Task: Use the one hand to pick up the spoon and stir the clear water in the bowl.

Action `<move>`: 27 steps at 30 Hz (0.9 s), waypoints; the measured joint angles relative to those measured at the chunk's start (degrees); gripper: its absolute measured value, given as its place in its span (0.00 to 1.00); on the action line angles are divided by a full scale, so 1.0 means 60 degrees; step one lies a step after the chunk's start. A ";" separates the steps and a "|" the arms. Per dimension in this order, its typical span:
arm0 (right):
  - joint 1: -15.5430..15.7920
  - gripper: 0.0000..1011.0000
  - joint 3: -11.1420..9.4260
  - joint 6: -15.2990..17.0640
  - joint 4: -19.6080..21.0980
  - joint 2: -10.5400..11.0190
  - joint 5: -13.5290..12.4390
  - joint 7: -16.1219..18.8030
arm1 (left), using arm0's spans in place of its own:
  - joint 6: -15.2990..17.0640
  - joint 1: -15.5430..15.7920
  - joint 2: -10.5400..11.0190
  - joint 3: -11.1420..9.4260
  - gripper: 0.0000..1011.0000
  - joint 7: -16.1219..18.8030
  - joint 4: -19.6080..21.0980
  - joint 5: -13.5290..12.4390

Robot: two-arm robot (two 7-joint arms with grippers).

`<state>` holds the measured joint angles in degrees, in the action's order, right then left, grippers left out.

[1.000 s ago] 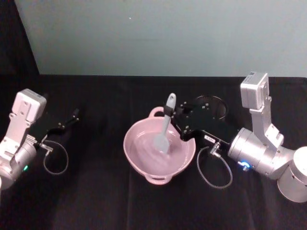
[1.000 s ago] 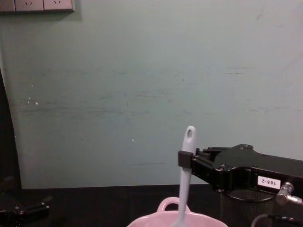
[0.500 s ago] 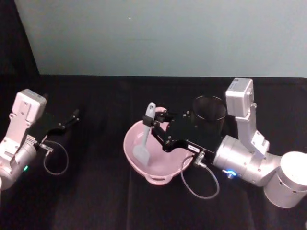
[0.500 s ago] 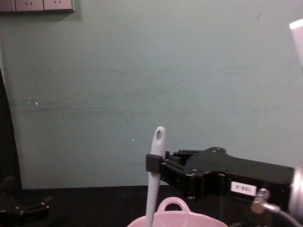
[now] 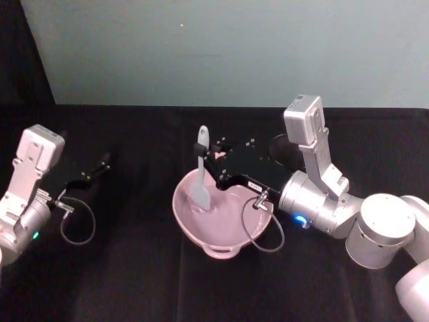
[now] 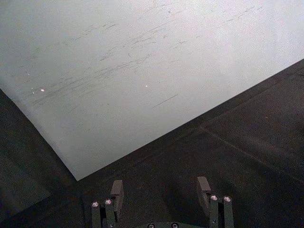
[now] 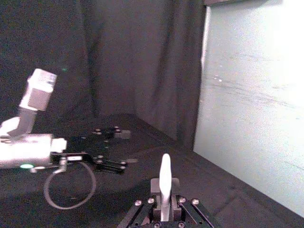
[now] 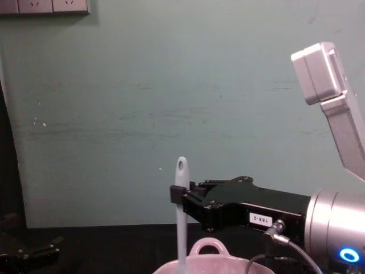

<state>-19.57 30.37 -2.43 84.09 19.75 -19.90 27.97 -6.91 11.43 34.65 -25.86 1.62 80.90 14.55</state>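
Note:
The pale pink bowl sits mid-table, its loop handle showing low in the chest view. My right gripper, black and boxy, is shut on the white spoon just below the handle's holed end. The spoon stands nearly upright, its scoop down in the water at the bowl's far-left side. In the right wrist view the spoon handle rises between the closed fingers. From the chest the spoon drops in front of the bowl's far rim. My left gripper rests open at the table's left, apart from everything.
A black mesh cup stands behind the bowl, partly hidden by my right arm. A cable loop hangs from the right wrist over the bowl's right rim. Black cloth covers the table, with a pale green wall behind it.
My right gripper has carried the spoon leftward across the bowl, from the middle-right to its far-left side. The right arm swung in over the table. The left arm has not moved.

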 joint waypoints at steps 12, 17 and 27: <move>0.0110 0.12 -0.0418 0.0082 0.0099 0.0171 0.0623 -0.0447 | 0.0001 -0.0001 0.0000 0.0000 1.00 0.0000 0.0000 0.0000; 0.0453 0.12 -0.0597 0.0364 0.0620 0.0471 0.0568 -0.0366 | 0.0000 0.0000 0.0000 0.0000 1.00 0.0000 0.0000 0.0000; 0.1063 0.12 -0.0789 0.0805 0.1765 0.0865 -0.0180 0.0035 | 0.0000 0.0000 0.0000 0.0000 1.00 0.0000 0.0000 0.0000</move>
<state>-13.19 25.63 2.40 94.68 24.94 -20.98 28.18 -6.91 11.43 34.65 -25.86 1.62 80.90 14.55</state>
